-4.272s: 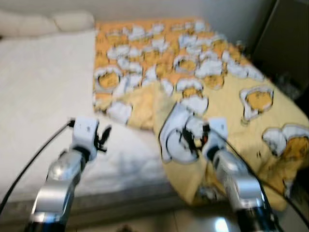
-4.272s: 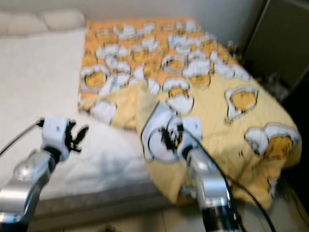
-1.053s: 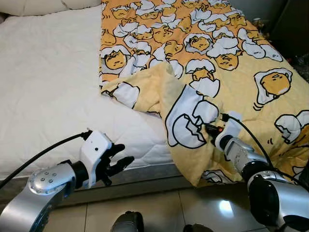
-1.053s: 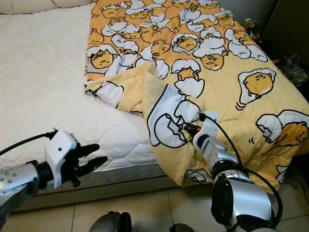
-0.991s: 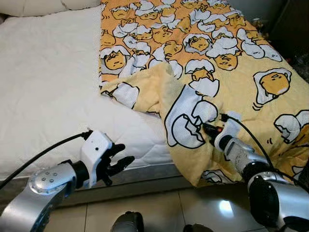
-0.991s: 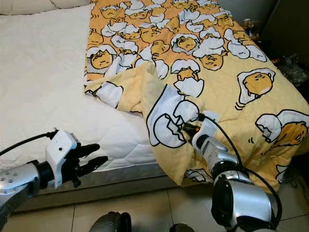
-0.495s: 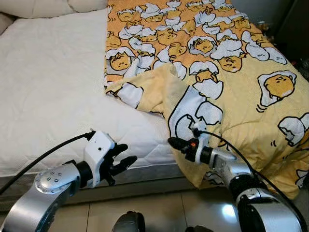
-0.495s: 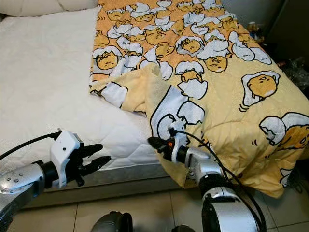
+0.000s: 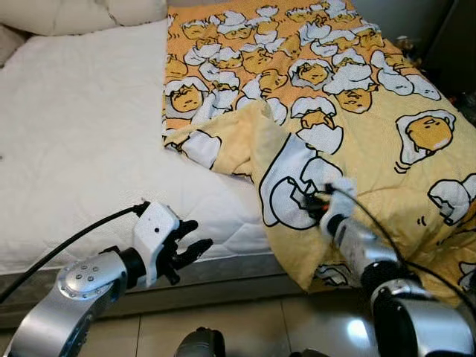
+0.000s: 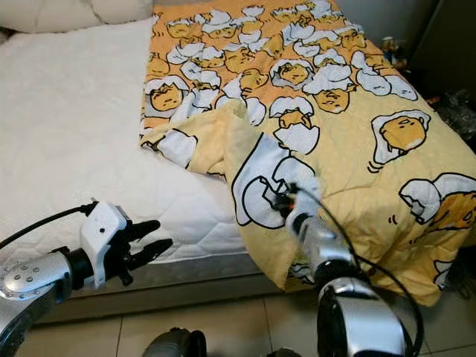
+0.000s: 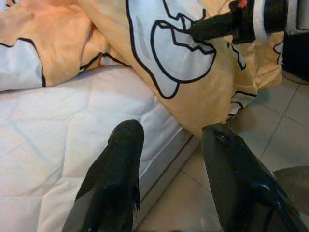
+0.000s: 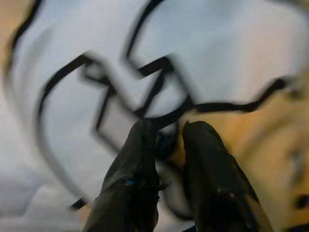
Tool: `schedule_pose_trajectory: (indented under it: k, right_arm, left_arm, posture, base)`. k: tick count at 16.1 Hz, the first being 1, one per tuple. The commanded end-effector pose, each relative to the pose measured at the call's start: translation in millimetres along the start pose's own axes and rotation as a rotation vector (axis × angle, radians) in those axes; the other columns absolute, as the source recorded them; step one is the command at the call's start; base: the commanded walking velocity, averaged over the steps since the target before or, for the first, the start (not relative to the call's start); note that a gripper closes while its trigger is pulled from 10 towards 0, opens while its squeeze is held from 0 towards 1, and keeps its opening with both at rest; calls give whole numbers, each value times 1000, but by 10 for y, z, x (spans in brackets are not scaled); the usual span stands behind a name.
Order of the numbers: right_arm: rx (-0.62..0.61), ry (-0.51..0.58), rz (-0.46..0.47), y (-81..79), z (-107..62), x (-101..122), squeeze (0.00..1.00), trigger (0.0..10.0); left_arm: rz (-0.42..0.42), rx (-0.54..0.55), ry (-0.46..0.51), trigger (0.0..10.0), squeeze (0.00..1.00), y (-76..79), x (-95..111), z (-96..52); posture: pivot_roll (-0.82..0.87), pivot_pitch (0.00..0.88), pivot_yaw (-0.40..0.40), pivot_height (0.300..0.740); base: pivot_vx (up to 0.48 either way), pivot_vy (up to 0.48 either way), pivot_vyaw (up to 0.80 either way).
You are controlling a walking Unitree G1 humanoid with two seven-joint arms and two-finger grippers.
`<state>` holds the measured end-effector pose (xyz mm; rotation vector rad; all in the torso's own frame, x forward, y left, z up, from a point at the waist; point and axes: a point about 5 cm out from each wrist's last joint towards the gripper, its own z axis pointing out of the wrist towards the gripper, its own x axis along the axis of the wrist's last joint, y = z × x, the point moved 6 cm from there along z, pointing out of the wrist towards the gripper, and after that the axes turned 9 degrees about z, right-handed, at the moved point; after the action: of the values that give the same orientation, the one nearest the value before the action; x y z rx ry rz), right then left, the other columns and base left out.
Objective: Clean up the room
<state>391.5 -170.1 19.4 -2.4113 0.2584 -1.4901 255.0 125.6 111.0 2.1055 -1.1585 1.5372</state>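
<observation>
A bed with a white quilted mattress (image 9: pixel 74 149) is taking up most of the head views, running from the upper left down to the lower centre. A yellow blanket (image 9: pixel 357 111) printed with egg cartoons is covering the right half, its near corner folding over and draping off the mattress edge toward the glossy tiled floor (image 9: pixel 260 327) along the bottom. Cream pillows (image 9: pixel 82 13) are lying in the upper left corner. The left gripper (image 9: pixel 190 249) is hovering at lower left, by the mattress edge, fingers spread and gripping nothing. The right gripper (image 9: pixel 316 204), right of centre, is hovering just over the draped blanket corner, fingers nearly together.
</observation>
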Motion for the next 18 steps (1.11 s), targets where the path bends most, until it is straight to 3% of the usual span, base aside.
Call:
schedule_pose_trajectory:
  k: [1,6,10,15,16,17,18]
  right_arm:
    - [-28,17,27,29,5,34,1000,10000]
    - [-166,87,22,253,0,375,1000,10000]
    - [-198,108,33,370,-29,543,1000,10000]
    - [-92,83,232,327,-28,529,1000,10000]
    - [-37,79,277,257,-19,495,1000,10000]
    - [9,72,293,191,-13,463,110,10000]
    - [49,65,295,128,-7,441,0,10000]
  left_arm:
    - [7,19,-14,10000,0,-37,-28,-4]
    - [9,62,-21,10000,0,-86,-29,-112]
    - [2,61,-30,10000,0,-55,-44,-164]
    - [34,42,-49,10000,0,-50,35,-302]
    - [43,41,-53,10000,0,-54,64,-360]
    - [49,43,-56,10000,0,-58,84,-399]
    - [52,46,-58,10000,0,-62,96,-424]
  posture:
    - [123,65,95,740]
    - [153,114,92,740]
    - [166,142,93,740]
    - [238,213,108,740]
    - [259,230,112,740]
    - [267,234,111,740]
    - [272,239,107,740]
  base:
    - [0,0,0]
    - [0,0,0]
    - [0,0,0]
    - [0,0,0]
    - [0,0,0]
    - [0,0,0]
    - [0,0,0]
